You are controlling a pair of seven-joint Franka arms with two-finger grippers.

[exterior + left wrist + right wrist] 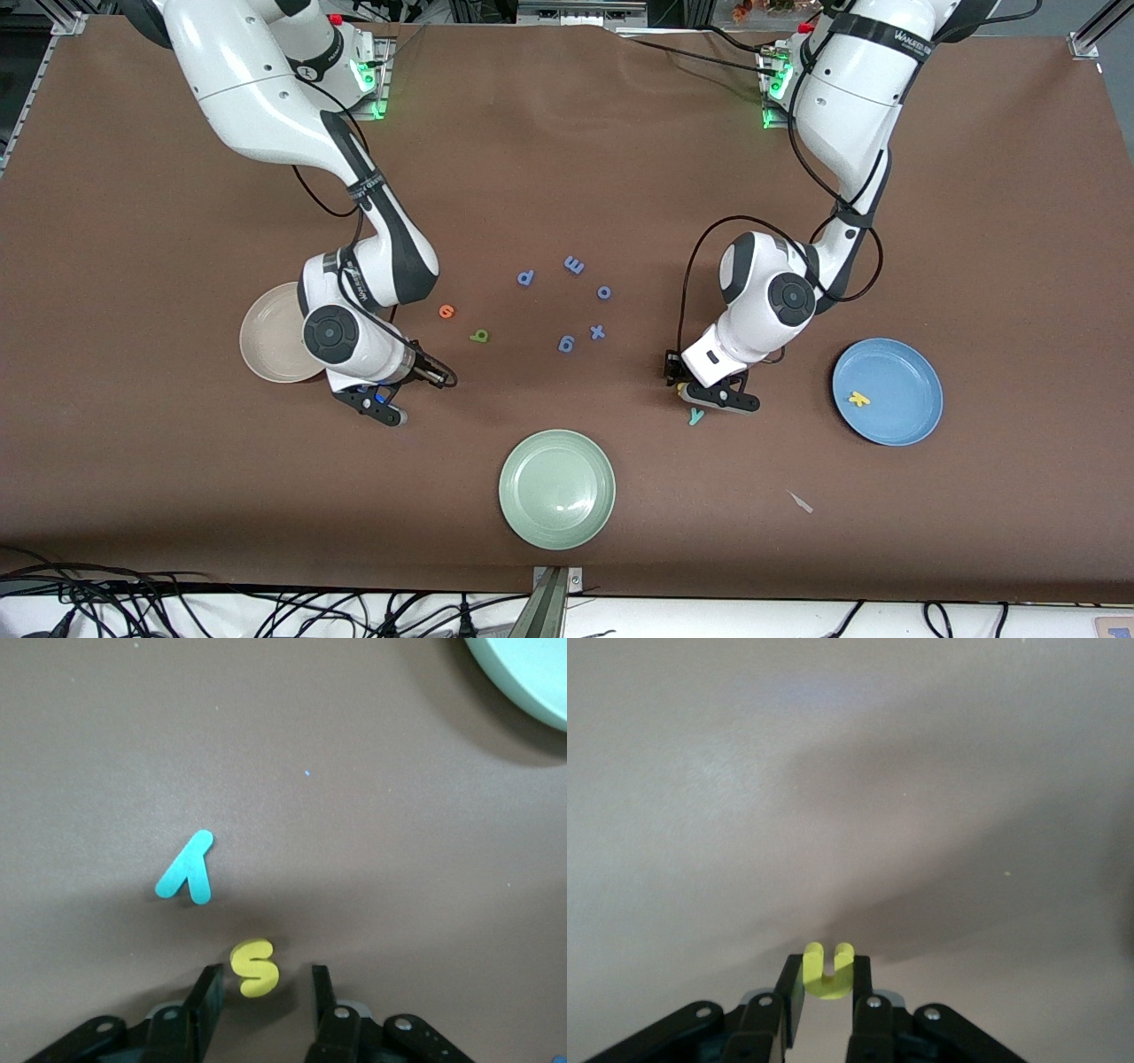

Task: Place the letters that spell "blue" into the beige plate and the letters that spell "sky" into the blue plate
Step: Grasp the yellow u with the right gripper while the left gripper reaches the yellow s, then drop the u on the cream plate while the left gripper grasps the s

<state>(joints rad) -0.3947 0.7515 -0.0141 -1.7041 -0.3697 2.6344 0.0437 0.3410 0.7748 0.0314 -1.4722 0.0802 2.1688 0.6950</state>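
My right gripper (394,414) (828,967) is shut on the yellow "u" (816,971) and hovers over bare table beside the beige plate (266,341), which the right arm partly hides. My left gripper (689,390) (266,979) is low over the table and open. The yellow "s" (255,968) (682,388) lies loose between its fingers. The teal "y" (186,870) (696,415) lies just next to the "s". The yellow "k" (858,399) rests in the blue plate (912,421). The orange "e" (446,311) and olive "b" (479,336) lie mid-table.
Several all-blue letters (567,301) are scattered mid-table. A pale green plate (556,487) (532,673) sits near the front edge. A small pale scrap (800,501) lies toward the left arm's end, nearer the camera than the blue plate.
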